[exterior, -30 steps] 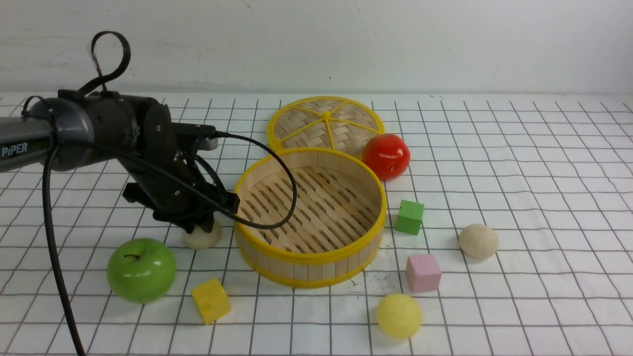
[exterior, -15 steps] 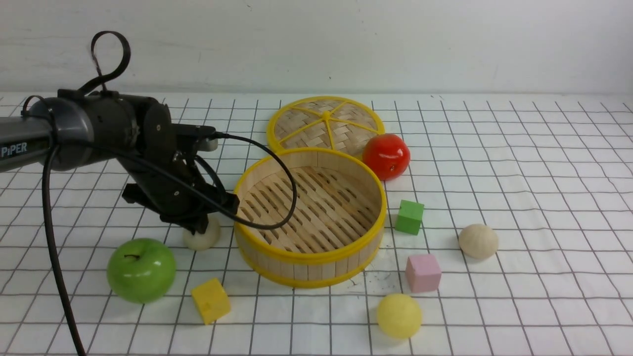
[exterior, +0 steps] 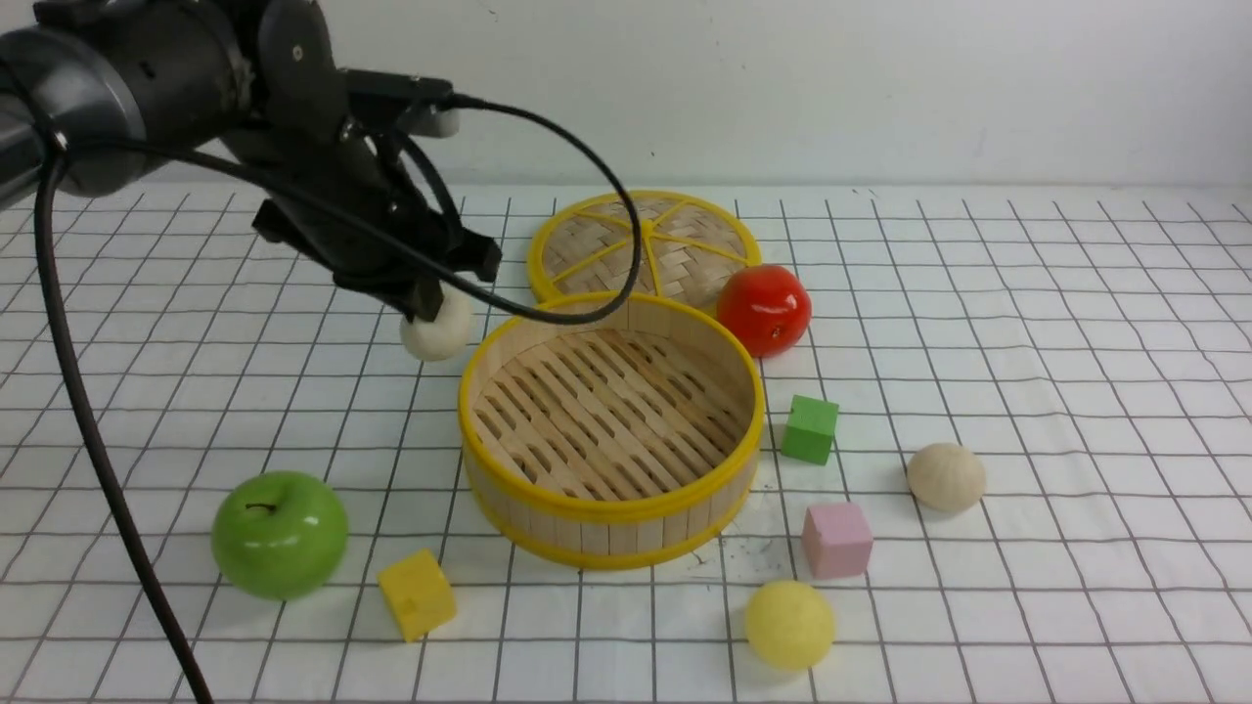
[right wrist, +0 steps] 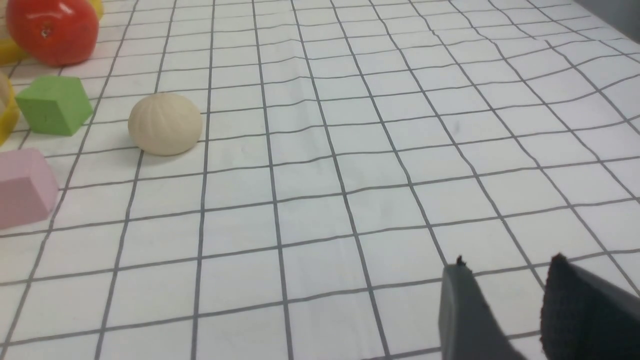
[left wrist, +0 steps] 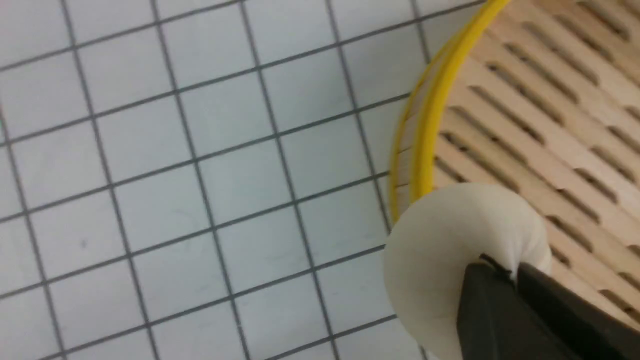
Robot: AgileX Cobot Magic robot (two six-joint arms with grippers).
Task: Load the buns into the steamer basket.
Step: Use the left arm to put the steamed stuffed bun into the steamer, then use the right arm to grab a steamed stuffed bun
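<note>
Gridded worktop (exterior: 1076, 342): my left claw (exterior: 427, 311) clamps one cream bun (exterior: 435, 339) aloft beside the steamer basket (exterior: 606, 508); next, I judge, over the rim and release.

Green apple (exterior: 280, 534), yellow cube (exterior: 418, 594); red tomato (exterior: 764, 309) beside lid (exterior: 641, 244); green cube (exterior: 810, 428), pink cube (exterior: 836, 539).

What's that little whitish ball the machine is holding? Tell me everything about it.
The bun is a small, matte, cream-white, soft-looking ball: it dimples where the left end effector pinches its top. Nothing else touches it. It hangs in the air by the left rim of the empty steamer basket.
</note>
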